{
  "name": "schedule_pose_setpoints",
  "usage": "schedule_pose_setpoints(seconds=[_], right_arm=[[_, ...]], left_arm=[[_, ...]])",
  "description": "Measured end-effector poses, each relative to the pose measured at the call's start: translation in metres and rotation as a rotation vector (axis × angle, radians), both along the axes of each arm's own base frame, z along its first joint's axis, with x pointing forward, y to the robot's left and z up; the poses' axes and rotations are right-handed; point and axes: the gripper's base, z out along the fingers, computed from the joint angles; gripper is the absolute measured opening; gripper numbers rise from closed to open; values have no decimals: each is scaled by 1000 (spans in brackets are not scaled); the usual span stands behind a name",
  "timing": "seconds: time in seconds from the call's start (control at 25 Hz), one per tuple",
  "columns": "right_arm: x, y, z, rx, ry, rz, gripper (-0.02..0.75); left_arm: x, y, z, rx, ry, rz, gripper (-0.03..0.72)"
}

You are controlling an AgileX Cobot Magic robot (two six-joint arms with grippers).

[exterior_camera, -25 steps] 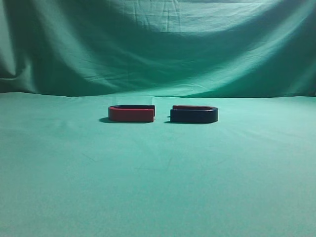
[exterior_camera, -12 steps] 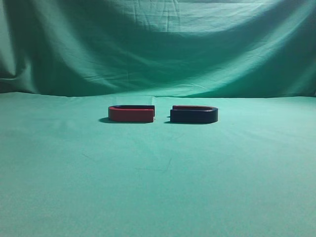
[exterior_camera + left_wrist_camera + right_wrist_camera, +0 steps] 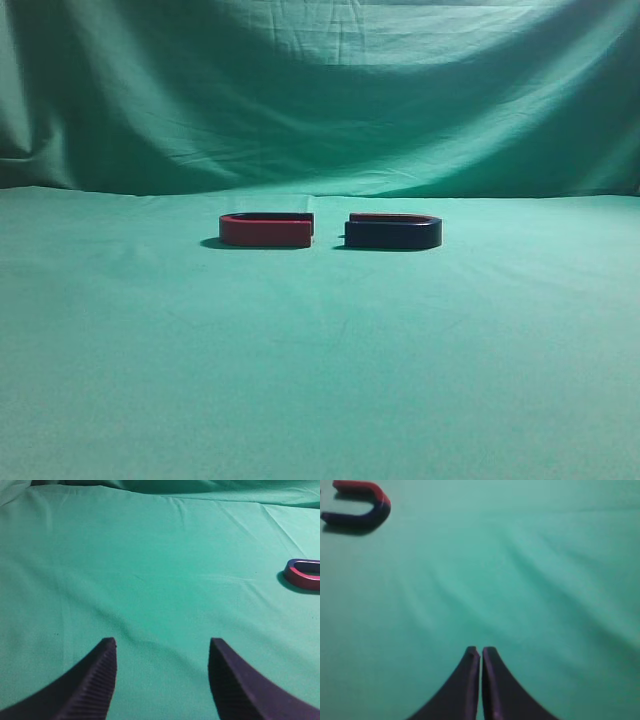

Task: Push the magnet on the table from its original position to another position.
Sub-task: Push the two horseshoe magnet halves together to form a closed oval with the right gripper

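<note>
The right gripper [image 3: 480, 652] was seen with its dark ribbed fingers pressed together, tip against tip, nothing held between them — a closed wedge fit for pushing. It was poised above bare cloth, well apart from the magnet. The left gripper [image 3: 162, 647] was held wide apart, empty, with green cloth visible between its fingers.

The small dark navy U-shaped horseshoe magnet with a thin red inner rim [image 3: 393, 232] was lying flat on the green cloth-draped bench [image 3: 320, 380], right of centre in the exterior view and towards the back. Just beside it, on its left, a same-sized red U-shaped magnet [image 3: 266, 230] was lying, apart from it by a narrow gap. In the exterior view the dark magnet's long axis was laid across the picture, its rounded bend turned to the right and its open ends turned left, facing the red one's ends.

Several risks could be judged from here. If the dark magnet were pushed leftwards, the gap would be closed and the two could snap together — or the red one could be driven off by repulsion. If the curved bend were struck off-centre, the magnet would likely be spun rather than slid. The loose cloth could be bunched ahead of a low push.
</note>
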Motion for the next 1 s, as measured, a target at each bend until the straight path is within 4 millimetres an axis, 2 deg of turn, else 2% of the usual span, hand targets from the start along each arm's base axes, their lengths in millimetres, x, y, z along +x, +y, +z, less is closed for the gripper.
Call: schedule_pose_setpoints(seconds=[0.2, 0.48, 0.64, 1.0], right_arm=[[36, 13, -10, -75, 164, 160, 0], [71, 78, -30, -131, 292, 411, 0], [103, 103, -38, -139, 327, 357, 0], [186, 131, -62, -195, 377, 171, 0]], left_arm=[[0, 0, 0, 0, 0, 0, 399], [0, 0, 0, 0, 0, 0, 399], [0, 0, 0, 0, 0, 0, 399], [0, 0, 0, 0, 0, 0, 399]])
